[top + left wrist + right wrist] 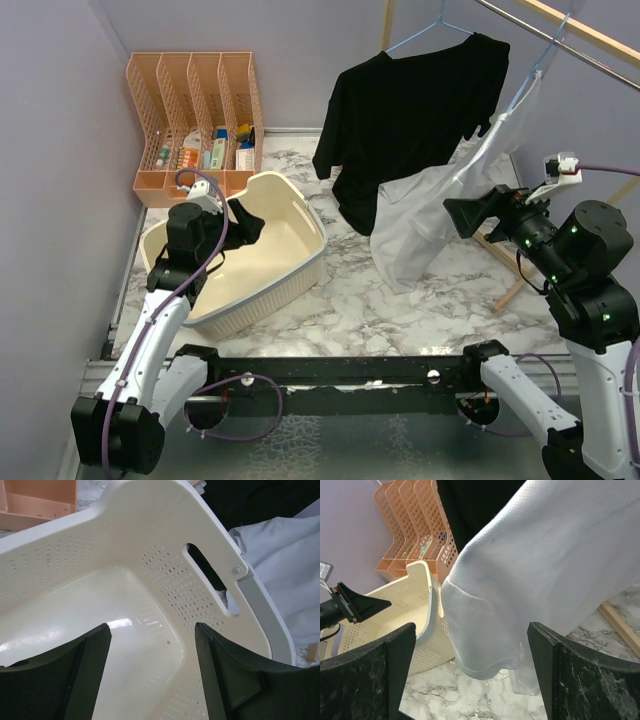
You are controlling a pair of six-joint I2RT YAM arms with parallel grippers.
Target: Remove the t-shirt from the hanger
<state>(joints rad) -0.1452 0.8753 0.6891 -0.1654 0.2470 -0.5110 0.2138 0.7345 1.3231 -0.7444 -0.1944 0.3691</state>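
At the right of the bench, a white t-shirt on its hanger
Right tool spread wide just beside the sleeve; left tool wide too, over the cream laundry basket.

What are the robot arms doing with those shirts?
A black shirt and a white shirt hang on hangers from a rail. The right gripper is open right beside the white shirt, not gripping it. The left gripper hangs open over the basket, holding nothing. Neither shirt is off its hanger yet.
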